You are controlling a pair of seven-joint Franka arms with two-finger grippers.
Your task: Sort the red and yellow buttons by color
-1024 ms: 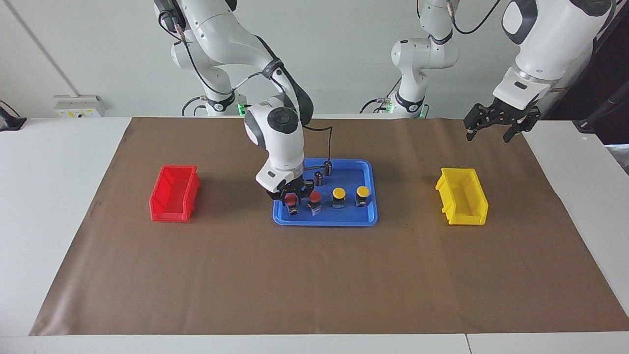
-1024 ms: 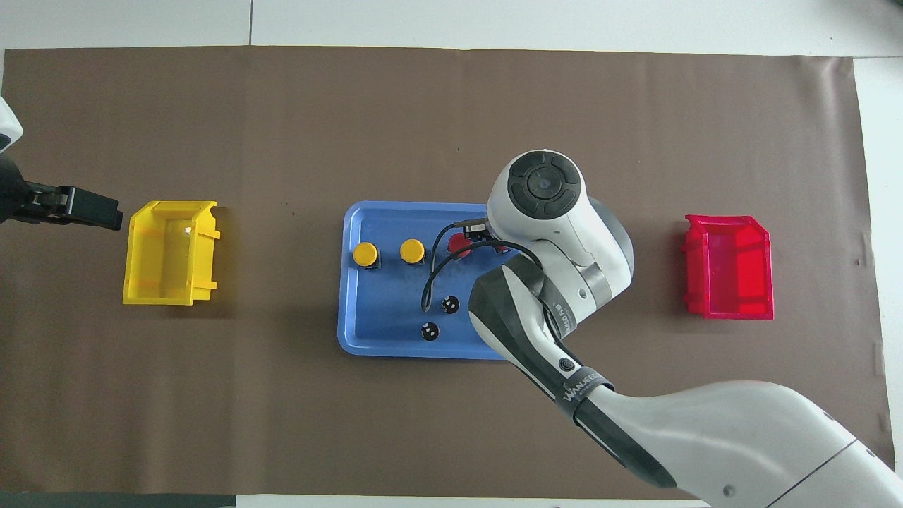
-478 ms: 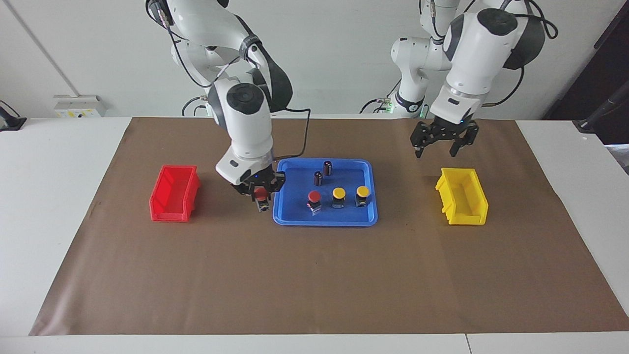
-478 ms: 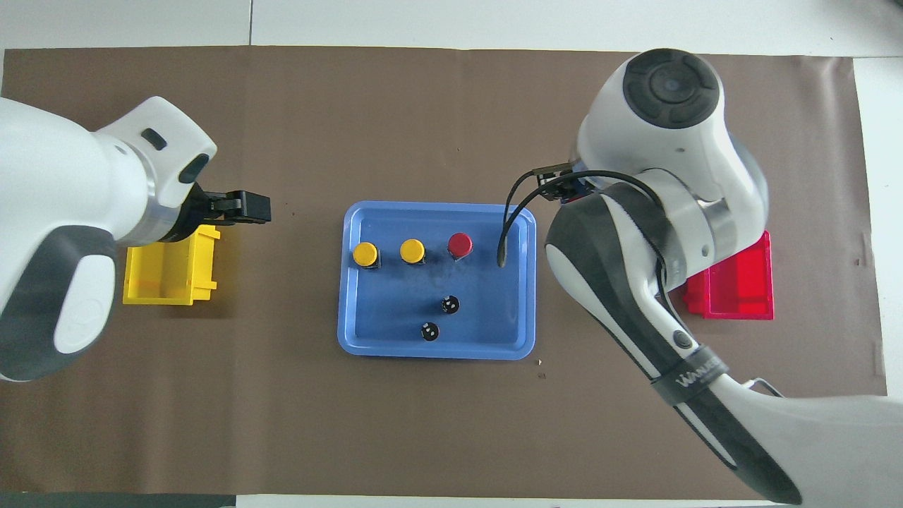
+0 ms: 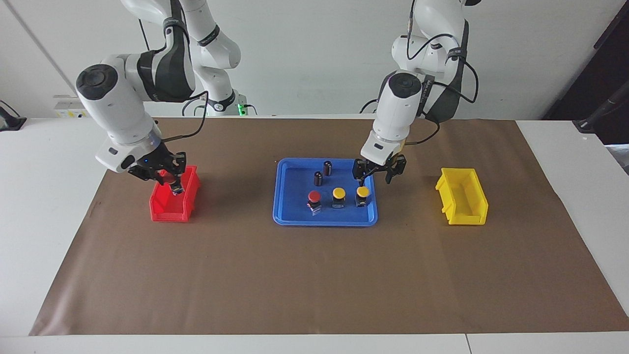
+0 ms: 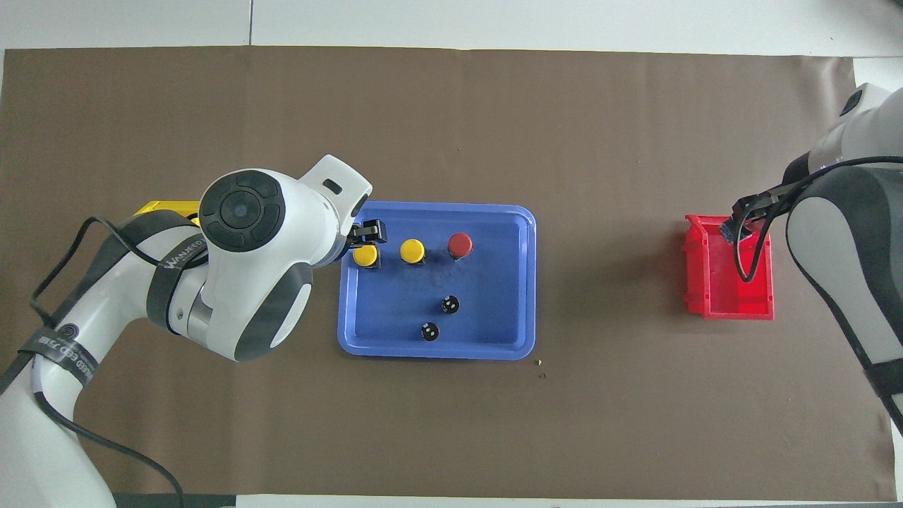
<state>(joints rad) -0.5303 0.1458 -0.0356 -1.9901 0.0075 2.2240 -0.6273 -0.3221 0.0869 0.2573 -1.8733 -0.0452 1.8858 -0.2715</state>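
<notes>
While my right claw (image 5: 172, 178) is gripping a red button (image 5: 173, 183) over the red bin (image 5: 169, 212) for colour sorting, I am hovering my left claw (image 5: 377, 170), fingers spread, above a yellow button (image 5: 362, 191).

- Right gripper (image 5: 169, 178) over the red bin (image 5: 173, 209), closed on a red button (image 5: 171, 180) with its black body hanging below the cap.
- Left gripper (image 5: 377, 172) with fingers spread, low over the blue tray (image 5: 295, 219), just above the yellow button (image 5: 362, 195) at the tray's left-arm end.
- A row of three in the tray: second yellow button (image 5: 338, 197) in the middle, a red-capped button (image 5: 314, 201) at the right-arm end.
- Two dark cylinders (image 5: 323, 172) upright in the tray, nearer to the robots than that row.
- Yellow bin (image 5: 462, 203) on the brown mat (image 5: 314, 275) toward the left arm's end, well apart from the tray.
</notes>
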